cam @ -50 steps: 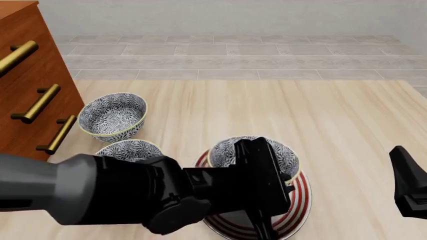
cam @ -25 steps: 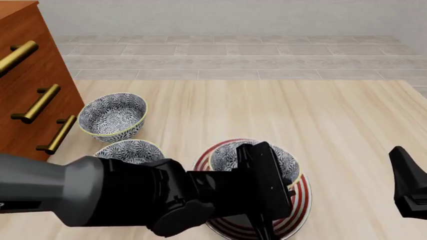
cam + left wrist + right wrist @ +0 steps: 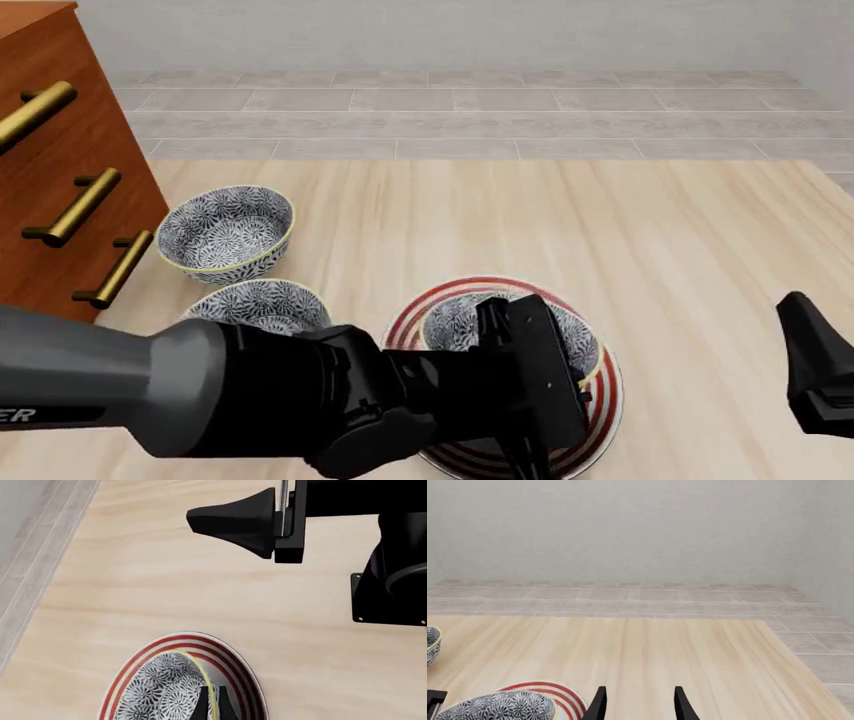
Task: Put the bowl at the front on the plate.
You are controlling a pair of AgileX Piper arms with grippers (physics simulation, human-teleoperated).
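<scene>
- The desk (image 3: 534,210) is pale wood with a lengthwise grain; beyond its far edge lies a grey tiled floor (image 3: 467,120) and a plain pale wall (image 3: 627,530).
- At the far left stands a reddish-brown drawer cabinet (image 3: 54,180) with brass bar handles (image 3: 80,208).
- Two like-patterned bowls sit on the desk's left: the far spare bowl (image 3: 224,232) and the near spare bowl (image 3: 260,304), apart from each other.
- The bowl (image 3: 461,322) sits inside the plate (image 3: 603,390), near the desk's front edge, a little right of the spare bowls.
- The front view shows the left pincer (image 3: 210,707) reaching over the bowl; the left wrist view shows its fingers pinched on the bowl's yellow rim, one inside and one outside.
- That wrist view also shows the right arm's black body (image 3: 393,570) across the desk.
- The right pincer (image 3: 637,702) stands open and empty in its own wrist view, with the bowl and plate at that picture's near left corner; in the front view it is a dark shape at the right edge.
- Against a second ago, the bowl has come lower, and the plate's red rings now show all round its far side.
</scene>
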